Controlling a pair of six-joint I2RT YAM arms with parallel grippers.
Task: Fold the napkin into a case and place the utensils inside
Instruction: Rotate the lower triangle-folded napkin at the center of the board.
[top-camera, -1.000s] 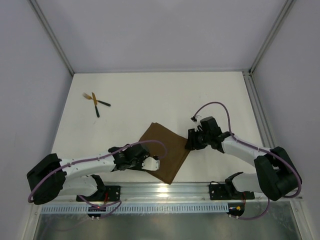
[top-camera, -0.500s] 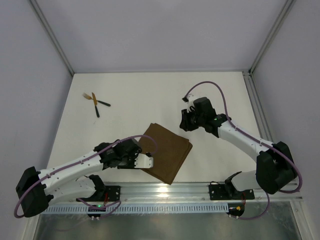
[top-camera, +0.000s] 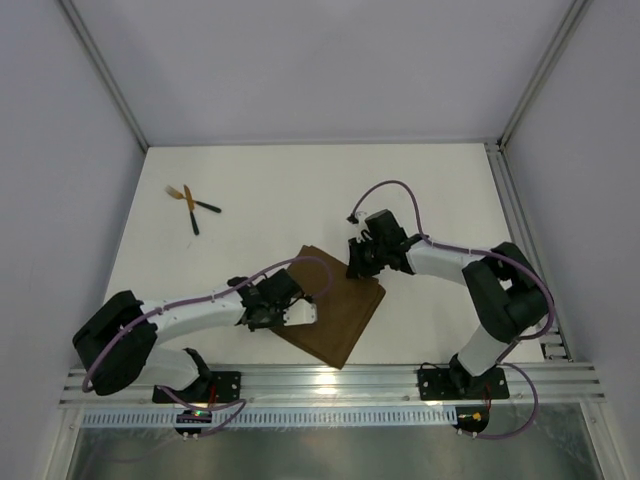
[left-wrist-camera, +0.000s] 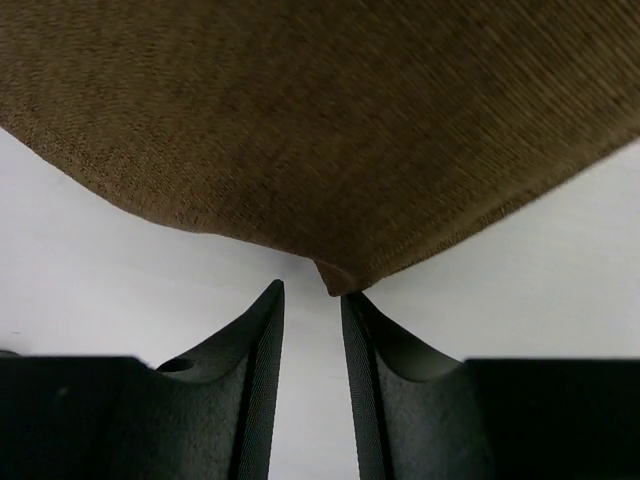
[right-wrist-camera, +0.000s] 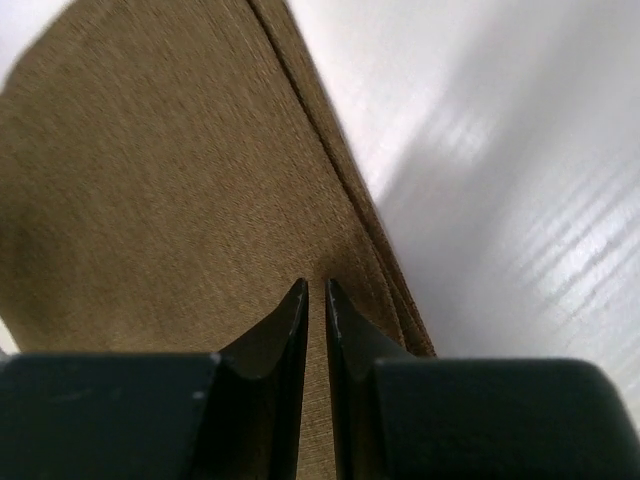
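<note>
Napkin (top-camera: 338, 310) is lying flat near the middle of the table (top-camera: 300, 190), toward the near edge. It is folded into a smaller oblong and turned cornerwise to me. Stacked layers are showing along its right edge in the right wrist view.

Left gripper (left-wrist-camera: 312, 300) is sitting low on the table at the napkin's left corner. Its jaws are standing a narrow gap apart. The cloth corner is pointing into that gap at the tips, and I am seeing only bare table between the fingers.

Right gripper (right-wrist-camera: 313, 295) is reaching down onto the far right edge of the napkin, tips just inside the layered edge. Its jaws are standing nearly together, with only a thin slit between them. I cannot tell whether any cloth is pinched there.

Utensils (top-camera: 192, 205) are lying crossed at the far left of the table, well apart from the napkin and both grippers.
</note>
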